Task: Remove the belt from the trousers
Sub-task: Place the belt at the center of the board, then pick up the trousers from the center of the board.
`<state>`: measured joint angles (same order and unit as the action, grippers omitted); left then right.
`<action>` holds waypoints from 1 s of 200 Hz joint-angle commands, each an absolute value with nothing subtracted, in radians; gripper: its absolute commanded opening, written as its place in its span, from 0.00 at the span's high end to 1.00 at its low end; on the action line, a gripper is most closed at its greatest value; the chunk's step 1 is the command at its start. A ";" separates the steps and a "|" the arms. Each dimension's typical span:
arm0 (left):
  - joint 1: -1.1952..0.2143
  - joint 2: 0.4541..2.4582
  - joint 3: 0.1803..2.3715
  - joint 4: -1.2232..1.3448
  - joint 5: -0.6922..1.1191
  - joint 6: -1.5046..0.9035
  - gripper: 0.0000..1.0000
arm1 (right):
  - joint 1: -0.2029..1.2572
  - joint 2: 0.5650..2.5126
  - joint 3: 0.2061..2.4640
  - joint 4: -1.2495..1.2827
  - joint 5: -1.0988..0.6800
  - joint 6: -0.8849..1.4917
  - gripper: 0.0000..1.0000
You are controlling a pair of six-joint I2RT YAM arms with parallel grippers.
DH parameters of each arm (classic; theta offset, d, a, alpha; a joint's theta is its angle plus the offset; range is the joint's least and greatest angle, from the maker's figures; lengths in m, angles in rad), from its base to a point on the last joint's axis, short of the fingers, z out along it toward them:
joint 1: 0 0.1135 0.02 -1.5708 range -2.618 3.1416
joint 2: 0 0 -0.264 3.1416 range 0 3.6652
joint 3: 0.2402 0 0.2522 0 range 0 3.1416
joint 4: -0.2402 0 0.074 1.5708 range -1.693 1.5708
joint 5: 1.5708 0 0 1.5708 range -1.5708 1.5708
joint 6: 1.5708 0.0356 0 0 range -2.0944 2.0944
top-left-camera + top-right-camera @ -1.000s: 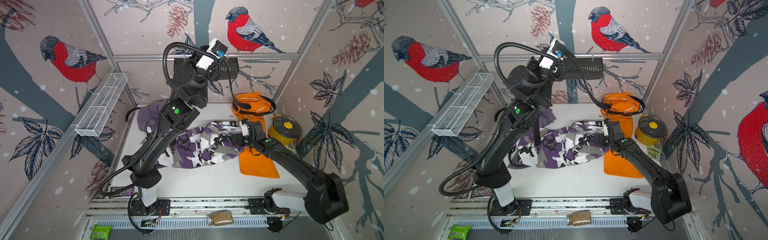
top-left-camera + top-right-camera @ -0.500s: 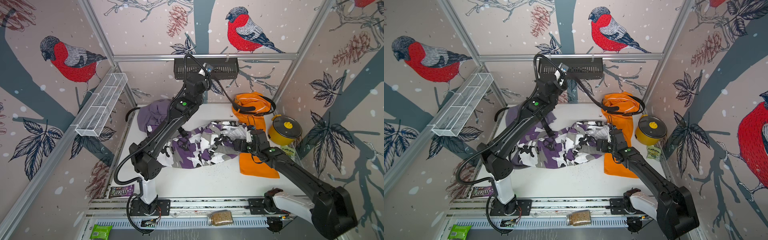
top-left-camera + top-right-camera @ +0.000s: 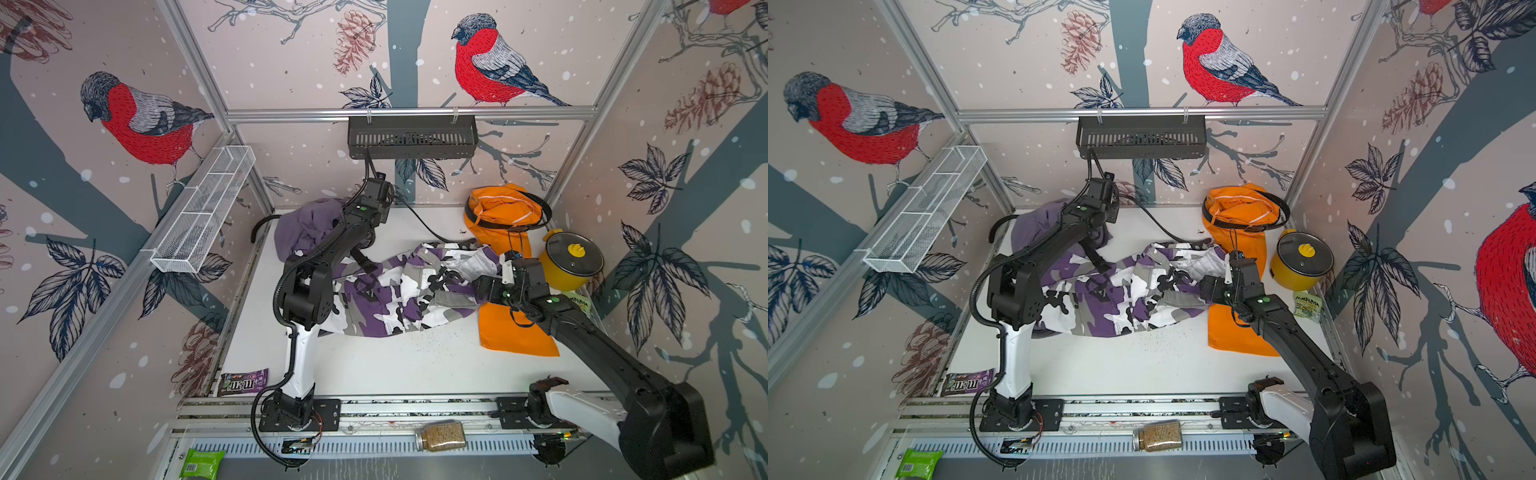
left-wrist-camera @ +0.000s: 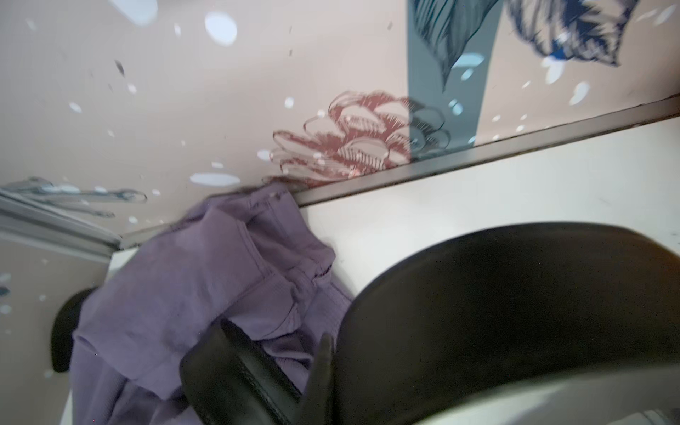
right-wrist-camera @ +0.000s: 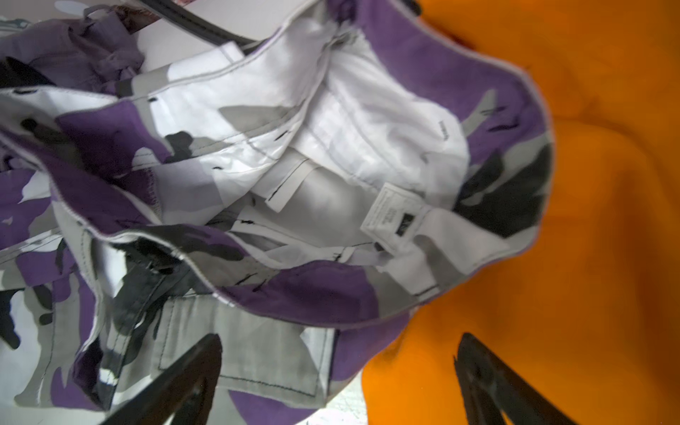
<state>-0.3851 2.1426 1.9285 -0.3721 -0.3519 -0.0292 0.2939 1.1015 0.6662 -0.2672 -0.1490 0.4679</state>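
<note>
Right gripper (image 5: 338, 371) released, fingers wide, hovering at the open waist of the camouflage trousers (image 3: 399, 291). Belt (image 4: 239, 375) leads off that waist, rearward. Left gripper (image 4: 290, 386) clenched on the belt, behind the camouflage trousers, beside the lilac trousers (image 3: 307, 228).

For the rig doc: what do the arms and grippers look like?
Left arm and right arm: black links, white lowest segment, green light near the wrist. A corrugated black hose runs along the left one. Right gripper: black, tapered fingers.
</note>
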 commanded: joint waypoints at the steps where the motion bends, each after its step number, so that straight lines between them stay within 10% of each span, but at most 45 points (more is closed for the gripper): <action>1: -0.354 2.161 1.927 -0.383 -0.284 -0.146 0.86 | 0.341 1.134 0.684 -0.222 -0.142 0.469 0.00; 20: -0.348 2.185 1.960 -0.442 -0.269 -0.161 0.24 | 0.355 1.200 0.703 -0.226 -0.152 0.469 0.01; 47: -0.348 2.140 1.938 -0.489 -0.251 -0.212 0.01 | 0.433 1.293 0.706 -0.158 -0.154 0.511 0.01; 100: -0.348 1.889 1.699 -0.371 -0.160 -0.288 0.00 | 0.494 1.643 0.817 -0.075 -0.069 0.519 0.03; 121: -0.348 1.807 1.615 -0.355 -0.135 -0.304 0.00 | 0.493 1.751 0.847 -0.046 -0.109 0.515 0.26; 154: -0.348 1.671 1.482 -0.307 -0.108 -0.323 0.00 | 0.513 1.803 0.881 -0.025 -0.140 0.508 0.95; 200: -0.366 1.531 1.364 -0.276 -0.044 -0.303 0.00 | 0.548 1.735 1.073 -0.181 -0.128 0.442 0.99</action>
<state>-0.3519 1.5848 1.4071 -0.3244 -0.0959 -0.2993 0.5285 1.7733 0.9737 -0.0521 -0.0910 0.4908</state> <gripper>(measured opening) 0.997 0.082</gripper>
